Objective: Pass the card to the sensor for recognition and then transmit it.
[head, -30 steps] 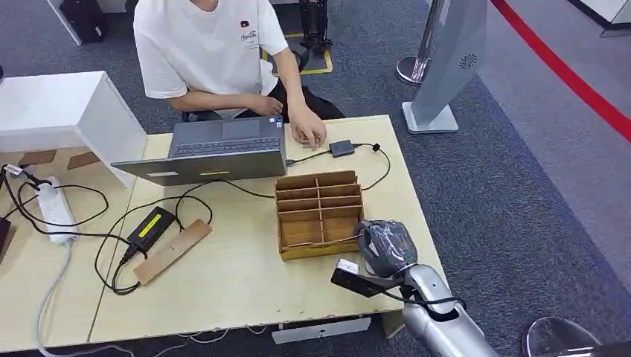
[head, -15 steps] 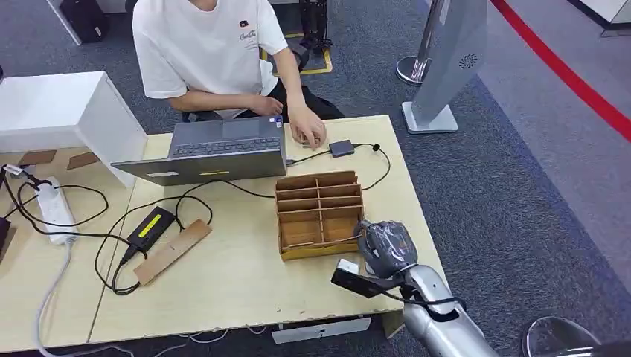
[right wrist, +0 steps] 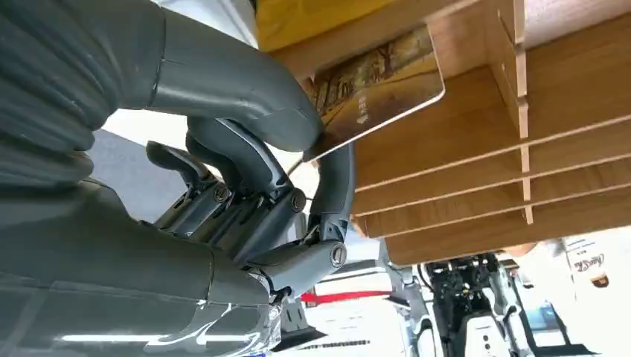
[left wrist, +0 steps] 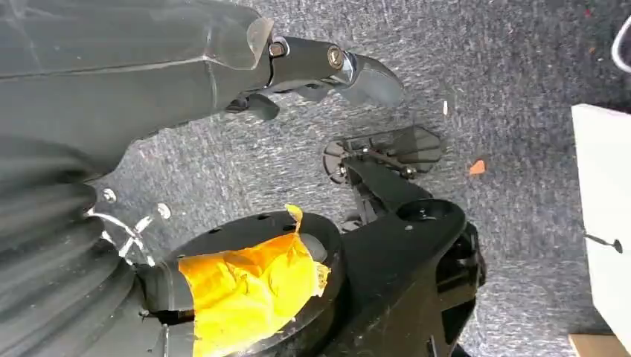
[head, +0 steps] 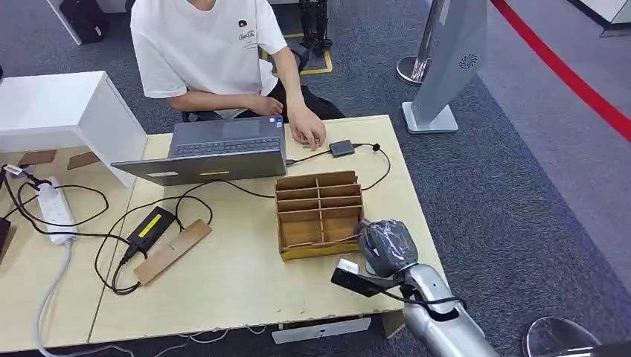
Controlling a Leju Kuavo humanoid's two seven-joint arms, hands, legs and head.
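A card (right wrist: pixel 379 89) with a brown and gold picture is pinched between the thumb and a finger of my right hand (right wrist: pixel 245 141), its far end against the wooden divider box (right wrist: pixel 476 149). From the head view, my right hand (head: pixel 385 248) sits at the front right corner of that box (head: pixel 318 212) on the table. The small dark sensor (head: pixel 341 147) lies at the table's far edge with a cable, beside a person's hand (head: pixel 306 132). My left hand (left wrist: pixel 327 63) hangs over grey carpet and holds nothing, its fingers apart.
A person (head: pixel 208 52) sits behind an open laptop (head: pixel 216 152). A black adapter (head: pixel 151 225), a wooden strip (head: pixel 173 251), cables and a power strip (head: pixel 56 212) lie on the table's left. A white box (head: pixel 67 111) stands far left, a grey stand (head: pixel 446 67) beyond the table.
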